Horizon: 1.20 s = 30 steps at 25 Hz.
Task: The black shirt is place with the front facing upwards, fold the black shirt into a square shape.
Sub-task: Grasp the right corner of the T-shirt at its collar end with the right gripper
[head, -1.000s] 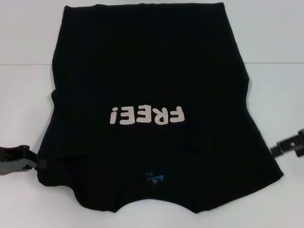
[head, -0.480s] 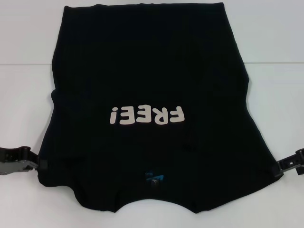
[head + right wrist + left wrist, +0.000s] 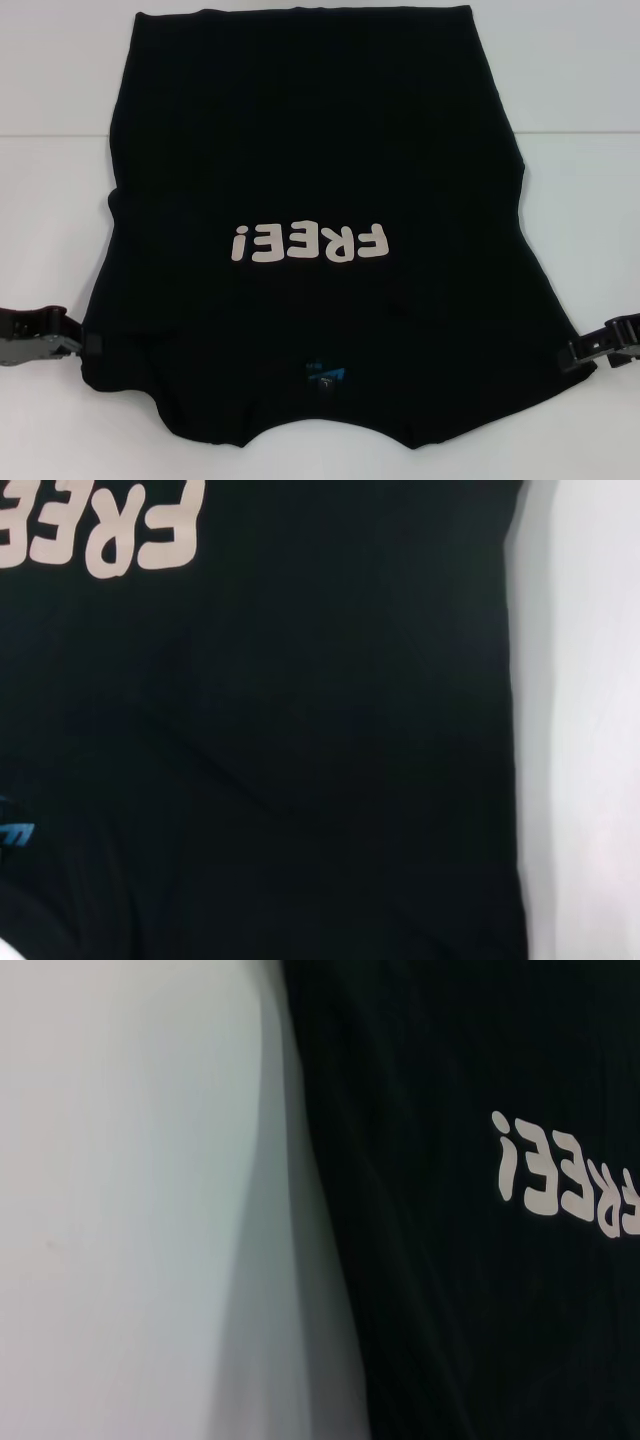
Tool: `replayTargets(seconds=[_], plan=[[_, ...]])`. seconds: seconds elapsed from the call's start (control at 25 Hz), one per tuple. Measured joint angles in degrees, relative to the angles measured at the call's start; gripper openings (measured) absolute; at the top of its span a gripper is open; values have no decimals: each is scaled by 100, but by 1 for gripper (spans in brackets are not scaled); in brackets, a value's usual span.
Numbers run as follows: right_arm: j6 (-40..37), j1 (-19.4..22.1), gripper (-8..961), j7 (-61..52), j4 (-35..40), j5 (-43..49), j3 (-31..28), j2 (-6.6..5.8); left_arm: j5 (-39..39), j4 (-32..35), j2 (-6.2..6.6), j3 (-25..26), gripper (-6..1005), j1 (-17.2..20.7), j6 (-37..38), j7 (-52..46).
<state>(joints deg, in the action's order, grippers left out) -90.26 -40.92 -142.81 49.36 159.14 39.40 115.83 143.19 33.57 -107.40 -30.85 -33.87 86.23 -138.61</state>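
Shirt: the black shirt (image 3: 320,150) lies flat on the white table (image 3: 590,90), front up, "FREE!" lettering (image 3: 308,243) inverted in the head view, blue neck tag (image 3: 324,376) near the robot. Only the head view shows the grippers; neither wrist view shows fingers, only fabric edge against table (image 3: 120,1210) and lettering (image 3: 100,525). Left gripper (image 3: 82,345) sits at the shirt's near left corner, tip touching fabric, apparently pinching the edge. Right gripper (image 3: 577,353) sits at the near right corner, touching the edge; cannot tell whether its fingers are spread or pressed together.
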Motion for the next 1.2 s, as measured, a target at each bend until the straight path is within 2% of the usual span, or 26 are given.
replayTargets(seconds=[0.84, 1.2], plan=[[173, -158, 914, 72, -260, -76, 121, 113, 16, -7, -9, 1, 1, -71, 5, 0], [185, -165, 914, 130, -341, -408, 120, 70, 16, -2, -9, 0, 2, -72, 8, 0]])
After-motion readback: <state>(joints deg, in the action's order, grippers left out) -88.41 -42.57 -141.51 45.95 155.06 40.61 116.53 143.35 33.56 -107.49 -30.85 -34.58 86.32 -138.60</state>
